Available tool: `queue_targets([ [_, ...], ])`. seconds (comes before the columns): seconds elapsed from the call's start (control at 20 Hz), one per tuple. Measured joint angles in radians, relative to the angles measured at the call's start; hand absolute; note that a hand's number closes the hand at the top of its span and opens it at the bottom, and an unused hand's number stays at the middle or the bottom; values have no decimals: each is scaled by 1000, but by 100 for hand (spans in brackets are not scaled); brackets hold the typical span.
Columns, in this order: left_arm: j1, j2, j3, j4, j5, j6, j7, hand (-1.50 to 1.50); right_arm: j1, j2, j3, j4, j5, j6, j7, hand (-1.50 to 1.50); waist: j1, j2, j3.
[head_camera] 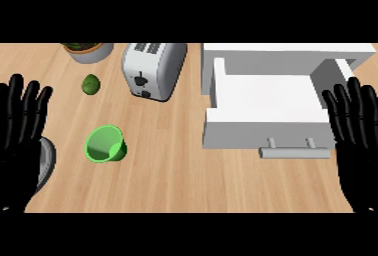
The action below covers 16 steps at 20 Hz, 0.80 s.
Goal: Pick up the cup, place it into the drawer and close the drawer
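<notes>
A green cup lies on its side on the wooden counter at the left, its mouth facing up and left. The white drawer stands pulled open at the right, nothing inside it, with a grey handle on its front. My left hand is at the left edge, fingers straight and pointing up, well left of the cup. Over the drawer's right side, at the right edge, my right hand is held the same way, open and holding nothing.
A silver toaster stands at the back centre. A small green avocado lies left of it, and a grey plant pot sits at the back left. A grey round rim shows under my left hand.
</notes>
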Motion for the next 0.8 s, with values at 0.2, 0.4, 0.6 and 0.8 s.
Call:
queue_targets([
  [0.2,29,36,-12,13,111,-124,-23,-150,-4,-3,-9,-2,17,-11,8,-150,-2,-6,8],
  [0.4,84,74,-53,42,283,-278,0,-150,-12,-37,-28,1,30,1,31,-150,-1,-8,10],
  [0.6,106,129,0,115,471,-388,42,-150,8,-57,-30,13,39,24,33,-150,-2,-8,12],
  [0.8,91,170,47,197,577,-459,81,-150,-6,-78,-60,43,22,51,29,-150,-2,-9,13],
])
